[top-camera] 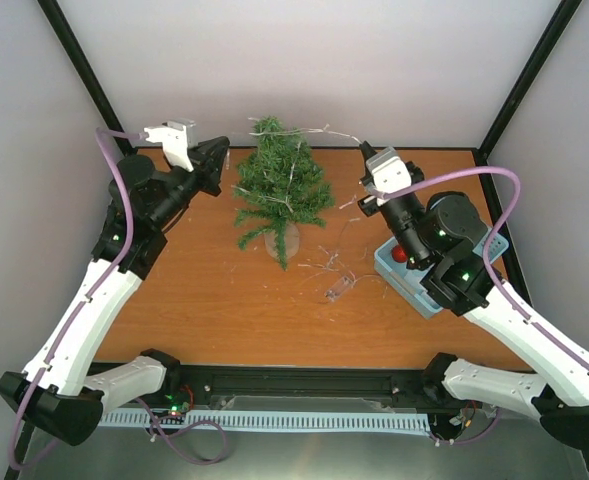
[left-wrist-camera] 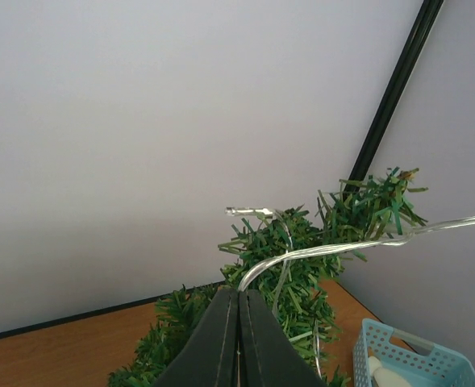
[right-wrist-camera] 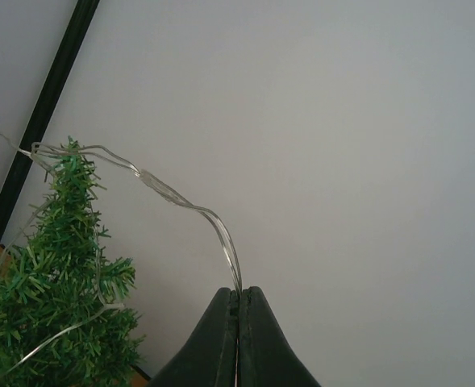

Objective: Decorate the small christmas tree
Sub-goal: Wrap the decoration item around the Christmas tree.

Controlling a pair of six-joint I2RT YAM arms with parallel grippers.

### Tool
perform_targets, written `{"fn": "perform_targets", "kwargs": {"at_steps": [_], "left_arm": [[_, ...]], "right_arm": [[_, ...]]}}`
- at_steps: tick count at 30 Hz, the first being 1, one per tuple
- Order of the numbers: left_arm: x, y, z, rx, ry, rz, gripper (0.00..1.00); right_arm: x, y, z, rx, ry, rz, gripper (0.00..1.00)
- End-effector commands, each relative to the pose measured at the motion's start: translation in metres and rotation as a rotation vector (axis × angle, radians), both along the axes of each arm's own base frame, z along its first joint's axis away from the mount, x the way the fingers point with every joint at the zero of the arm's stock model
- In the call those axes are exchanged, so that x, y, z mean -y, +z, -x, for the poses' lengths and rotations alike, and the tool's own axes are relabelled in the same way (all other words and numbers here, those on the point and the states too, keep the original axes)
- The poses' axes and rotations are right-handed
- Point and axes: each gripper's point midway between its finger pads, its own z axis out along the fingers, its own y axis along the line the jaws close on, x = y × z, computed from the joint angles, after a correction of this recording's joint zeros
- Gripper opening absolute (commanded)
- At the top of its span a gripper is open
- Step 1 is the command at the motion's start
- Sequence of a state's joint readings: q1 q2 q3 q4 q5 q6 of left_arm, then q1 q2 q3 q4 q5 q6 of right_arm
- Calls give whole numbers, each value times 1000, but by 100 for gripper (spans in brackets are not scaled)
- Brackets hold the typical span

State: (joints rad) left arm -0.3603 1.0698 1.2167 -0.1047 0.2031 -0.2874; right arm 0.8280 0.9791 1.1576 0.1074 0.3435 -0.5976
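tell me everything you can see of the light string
A thin, silvery wire of several strands, the light string hangs over the top of the small christmas tree and winds down through its branches. From the treetop it spans the air to the shut right end effector, which pinches it. The shut left end effector pinches another stretch, and part of the rest lies in a loose tangle on the table right of the tree, near a small clear piece.
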Motion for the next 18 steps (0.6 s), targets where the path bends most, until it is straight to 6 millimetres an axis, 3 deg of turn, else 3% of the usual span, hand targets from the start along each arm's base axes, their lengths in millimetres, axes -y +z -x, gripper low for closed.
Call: {"fn": "perform_targets", "kwargs": {"at_steps": [1,10,18], "left_arm": [[-9,31,3,62,32,37,1],[-22,40,7,103,98,46,1],[-20,40,1,103,96,47,1]], "right_arm": [[4,26,9,65,27,-27,3],[11,54,18,141,46,-67,3],[7,51,2,127,18,-48,3]]}}
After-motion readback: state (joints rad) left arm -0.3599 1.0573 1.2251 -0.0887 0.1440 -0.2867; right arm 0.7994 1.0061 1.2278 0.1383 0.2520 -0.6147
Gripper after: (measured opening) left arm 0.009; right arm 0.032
